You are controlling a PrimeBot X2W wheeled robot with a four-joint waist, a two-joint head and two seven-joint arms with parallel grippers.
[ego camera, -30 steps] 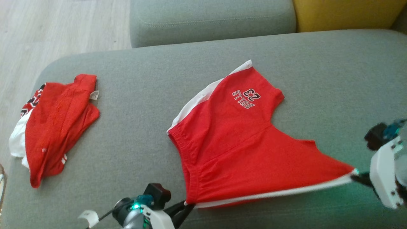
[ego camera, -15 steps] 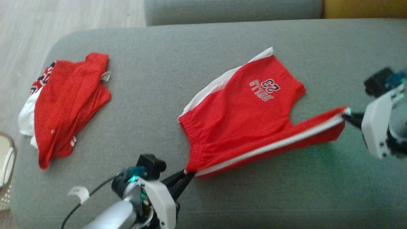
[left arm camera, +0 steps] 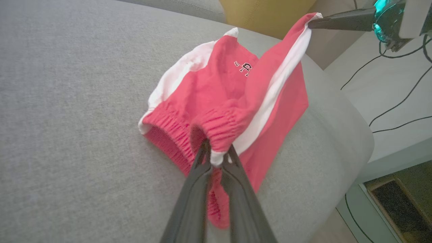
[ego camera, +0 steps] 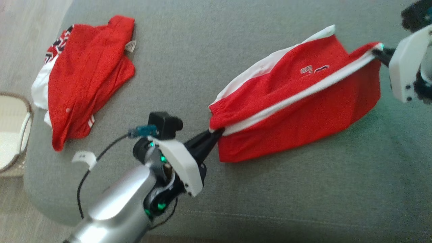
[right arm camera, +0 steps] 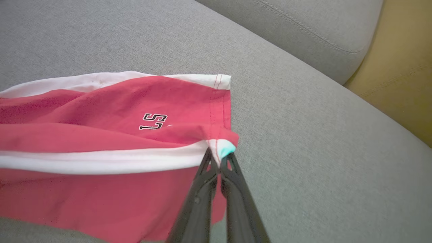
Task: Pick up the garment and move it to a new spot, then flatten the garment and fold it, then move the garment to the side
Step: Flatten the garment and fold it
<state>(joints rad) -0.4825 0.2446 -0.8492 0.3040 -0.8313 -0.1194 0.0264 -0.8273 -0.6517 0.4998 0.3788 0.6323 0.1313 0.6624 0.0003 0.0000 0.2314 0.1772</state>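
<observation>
The red shorts (ego camera: 297,111) lie near the sofa's (ego camera: 256,202) right edge, one half lifted over the other for folding. The left hand (ego camera: 217,132) pinches the waistband corner and the right hand (ego camera: 378,52) the hem corner, so the striped edge stretches taut.

Setting: a home living room. Indicators: a grey fabric sofa (ego camera: 236,202) with a stitched back cushion (right arm camera: 303,30), a yellow cushion (right arm camera: 398,67) next to it, a pale wood-look floor (ego camera: 27,23), and a basket (ego camera: 29,113) standing beside the sofa.
</observation>
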